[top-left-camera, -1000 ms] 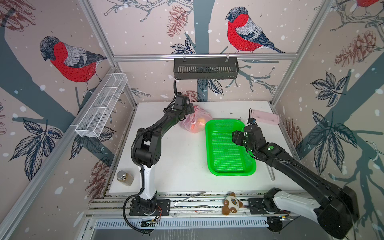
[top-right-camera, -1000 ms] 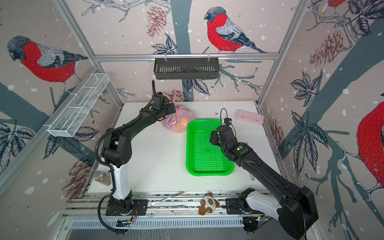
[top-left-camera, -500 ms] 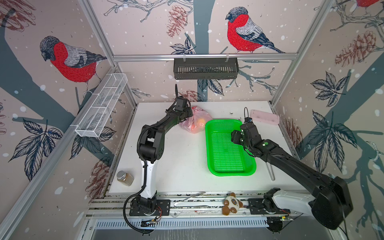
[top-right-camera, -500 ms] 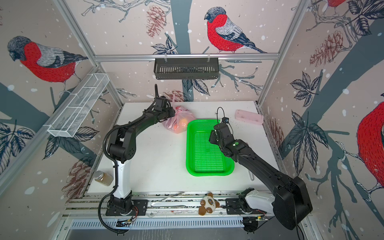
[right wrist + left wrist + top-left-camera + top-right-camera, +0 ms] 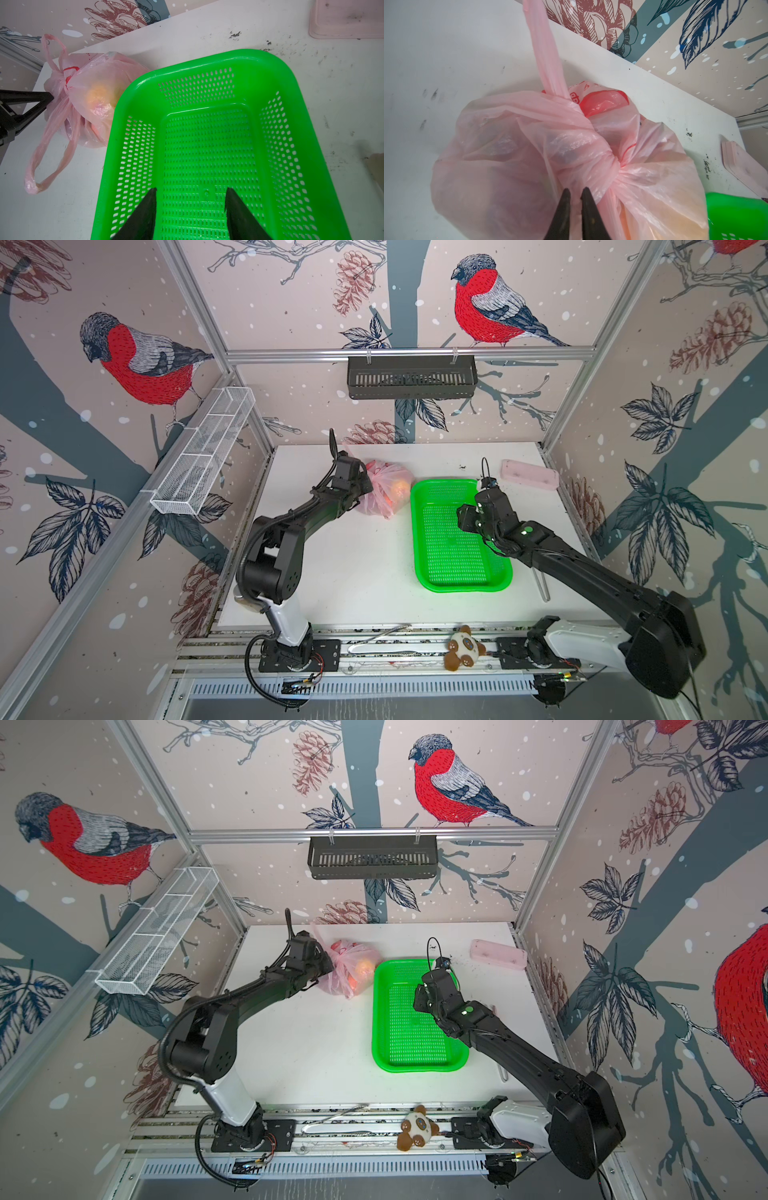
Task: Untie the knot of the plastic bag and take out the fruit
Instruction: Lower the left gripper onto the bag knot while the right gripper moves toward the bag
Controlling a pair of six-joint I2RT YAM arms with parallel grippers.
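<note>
Where the left gripper (image 5: 576, 192) meets the plastic bag (image 5: 500, 158), its jaws stand almost pressed together with a thin slit between them, tips against the film just beside the knot (image 5: 609, 163); whether film is caught in the slit cannot be told. The bag lies on the white table (image 5: 353, 564) near the back wall, against the far left corner of the green basket (image 5: 307, 128). The right gripper (image 5: 191, 190) hangs over the basket with jaws spread, nothing between them, well apart from the bag. Contents: the bag holds the fruit (image 5: 98, 95), of which one round orange piece shows plainly through the film and the rest only as blurred reddish patches, so their number cannot be told; the basket shows only its perforated floor. What the black slotted rack (image 5: 411, 377) on the back rail and the white wire tray (image 5: 203, 456) on the left wall hold cannot be made out. Counts: one bag, one knot, two loops, namely an upright handle (image 5: 542, 41) and a slack handle (image 5: 41, 166) lying on the table, one basket, one pale pink block (image 5: 528, 475), one plush toy (image 5: 461, 649) on the front rail.
</note>
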